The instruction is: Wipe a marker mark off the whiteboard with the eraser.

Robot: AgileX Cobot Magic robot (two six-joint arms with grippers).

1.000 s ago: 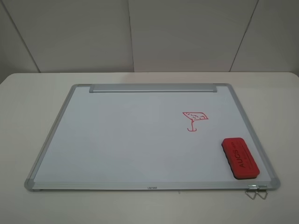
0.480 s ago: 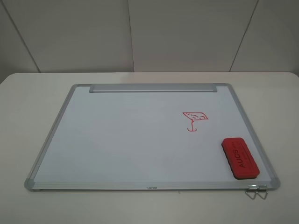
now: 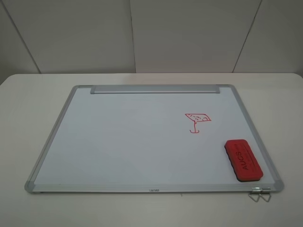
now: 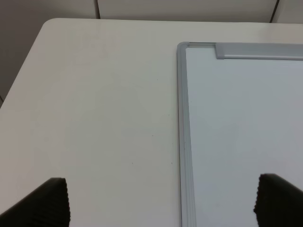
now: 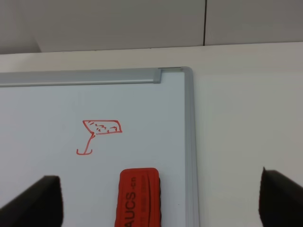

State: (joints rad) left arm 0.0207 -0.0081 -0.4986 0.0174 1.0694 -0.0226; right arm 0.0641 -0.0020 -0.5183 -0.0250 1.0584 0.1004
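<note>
The whiteboard [image 3: 123, 142] lies flat on the table, its silver tray bar [image 3: 155, 89] along the far edge. The red eraser [image 3: 243, 159] rests on the board near its front right corner, lettering up, and also shows in the right wrist view [image 5: 138, 196]. No cloud-and-rain mark shows in any view. The only drawing is a red cocktail-glass shape [image 3: 197, 121] right of the board's middle. My right gripper [image 5: 161, 201] is open, short of the eraser and apart from it. My left gripper [image 4: 165, 203] is open short of the board's left frame. Neither arm appears in the exterior view.
A metal clip [image 3: 259, 193] pokes out under the board's front right corner. The white table [image 3: 28, 118] surrounds the board on all sides, with grey wall panels behind it. The board's far left corner [image 4: 182, 46] shows in the left wrist view.
</note>
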